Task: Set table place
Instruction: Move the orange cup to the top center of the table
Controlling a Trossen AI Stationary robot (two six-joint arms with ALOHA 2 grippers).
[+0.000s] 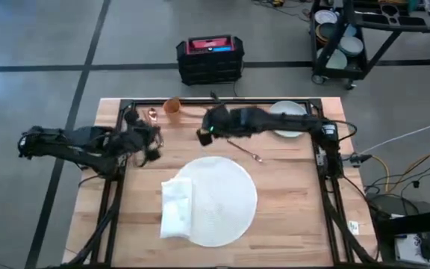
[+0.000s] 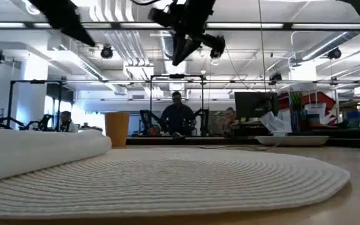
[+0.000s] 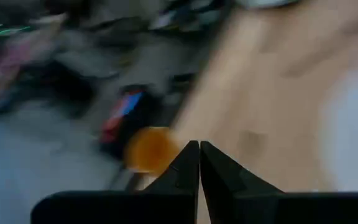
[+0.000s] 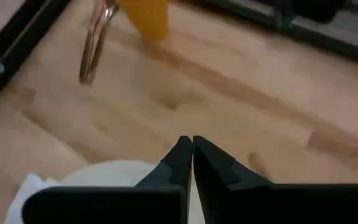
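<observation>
Room: grey concrete floor surrounds the bench; a black and red case [image 1: 210,58] sits beyond its far edge, and seated people show in the low view's background.
Table: rectangular light-wood butcher-block top [image 1: 290,224] with a black metal frame rail.
Left gripper [image 3: 199,149]: poised over the table's far left part, near the orange cup [image 1: 172,105]; its two dark fingers meet at the tips and hold nothing.
Right gripper [image 4: 188,144]: raised over the table's far middle, above bare wood beyond the mat; fingers pressed together, empty.
Place: large round white woven mat [image 1: 226,202] lies flat at the table's centre, toward the near edge.
Napkin: folded white cloth [image 1: 176,208] rests on the mat's left edge, overlapping it.
Plate: pale grey-green round plate [image 1: 290,118] sits at the far right corner, partly under the right arm.
Cutlery: copper-coloured fork [image 1: 246,152] lies just beyond the mat; two more copper pieces lie beside the cup.
</observation>
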